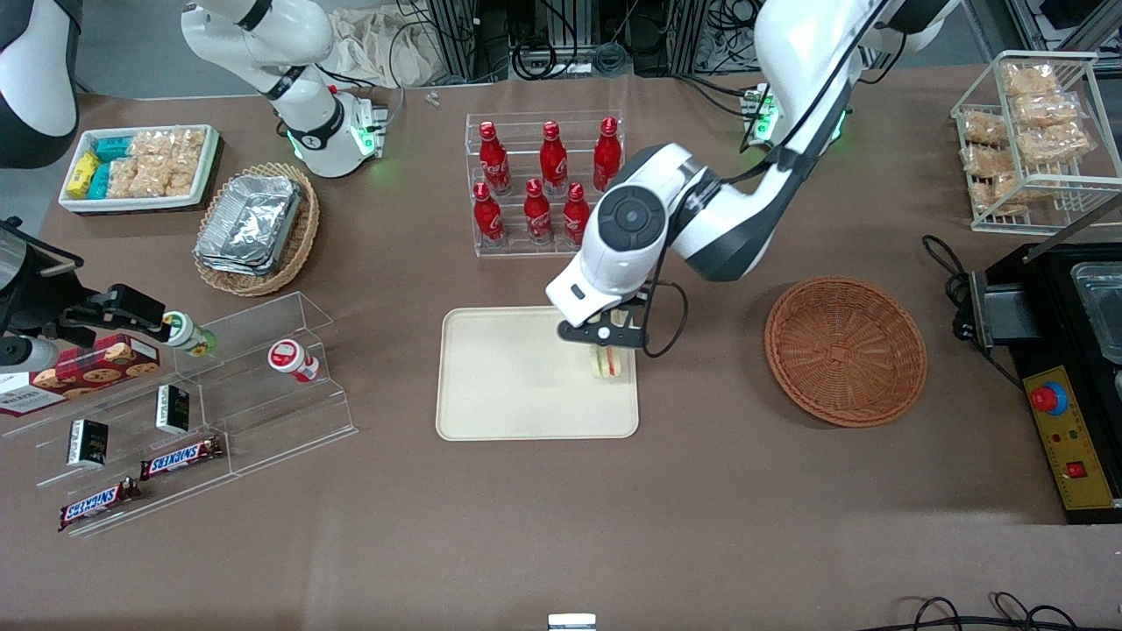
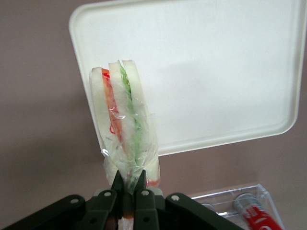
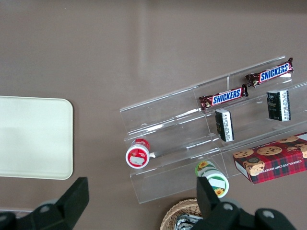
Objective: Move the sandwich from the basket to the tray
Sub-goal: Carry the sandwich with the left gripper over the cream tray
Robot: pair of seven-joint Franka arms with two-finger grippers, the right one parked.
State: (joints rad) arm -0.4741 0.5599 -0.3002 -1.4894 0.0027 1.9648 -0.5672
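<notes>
The sandwich (image 1: pixel 608 361) (image 2: pixel 125 120), a plastic-wrapped wedge of pale bread with orange-red and green layers, hangs from my gripper (image 1: pixel 611 343) (image 2: pixel 128 182), which is shut on its wrapped end. It hovers over the edge of the cream tray (image 1: pixel 508 377) (image 2: pixel 216 72) that lies toward the working arm's end. The round reddish-brown wicker basket (image 1: pixel 845 350) stands on the table beside the tray, farther toward the working arm's end, with nothing in it.
A clear rack of red bottles (image 1: pixel 543 184) stands farther from the front camera than the tray. A clear stepped shelf with snacks (image 1: pixel 202 386), a tan basket of foil containers (image 1: pixel 256 226) and a white snack bin (image 1: pixel 140 166) lie toward the parked arm's end. A black appliance (image 1: pixel 1065 368) sits beside the basket.
</notes>
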